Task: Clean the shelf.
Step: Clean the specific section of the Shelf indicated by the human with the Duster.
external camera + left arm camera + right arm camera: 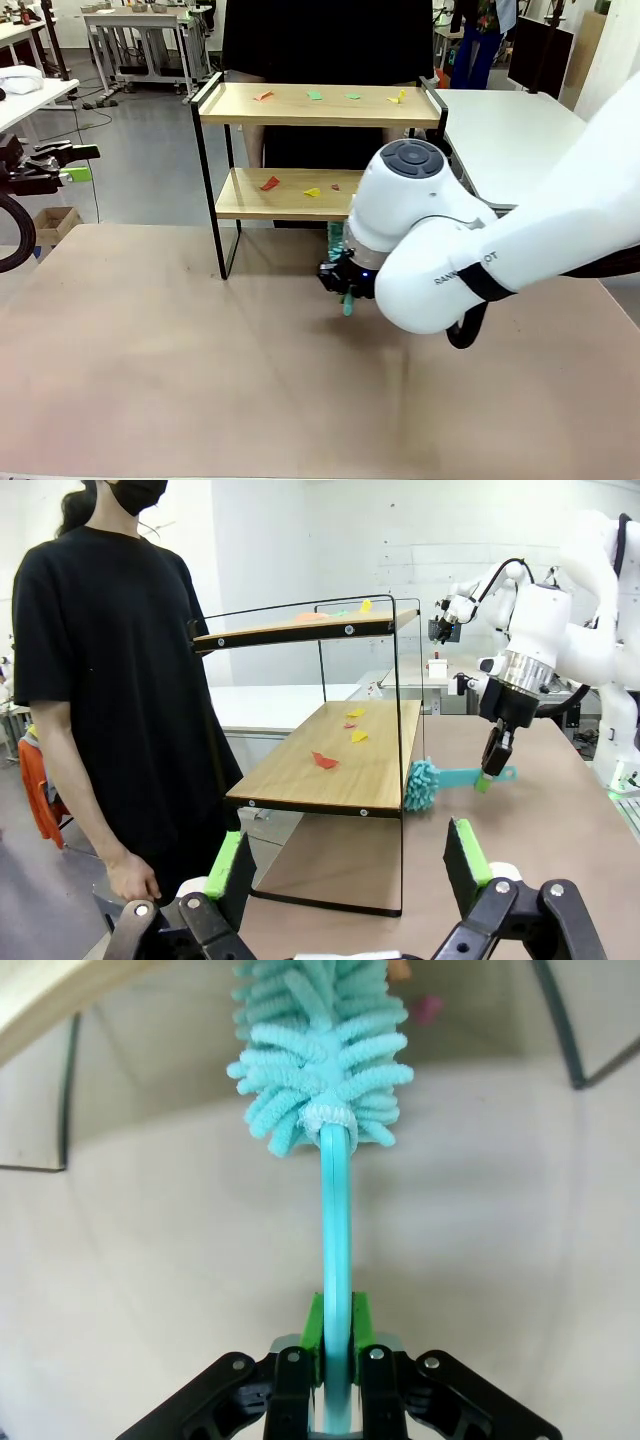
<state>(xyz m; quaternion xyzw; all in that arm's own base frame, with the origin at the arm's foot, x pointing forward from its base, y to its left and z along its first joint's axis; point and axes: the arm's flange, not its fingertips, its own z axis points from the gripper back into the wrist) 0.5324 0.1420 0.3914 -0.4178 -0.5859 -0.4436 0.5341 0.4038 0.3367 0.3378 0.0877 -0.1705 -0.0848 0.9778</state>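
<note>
One shelf (300, 110), one duster (320, 1070), two grippers.
Left gripper (82, 163) hung spread, empty; shelf, two pale wood boards in black frame, stood at table's (150, 380) far edge, four paper scraps (315, 95) on top, four visible below; right gripper (335, 1335) clenched teal duster's handle.

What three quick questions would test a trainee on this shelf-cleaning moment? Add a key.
1. True or false: the right gripper is shut on the duster's handle.
2. Where is the duster's fluffy head? A: on the shelf's top board. B: below the lower board. C: raised high above the shelf.
3. Short answer: which boards carry paper scraps?
Key: 1 true. 2 B. 3 both boards.
</note>
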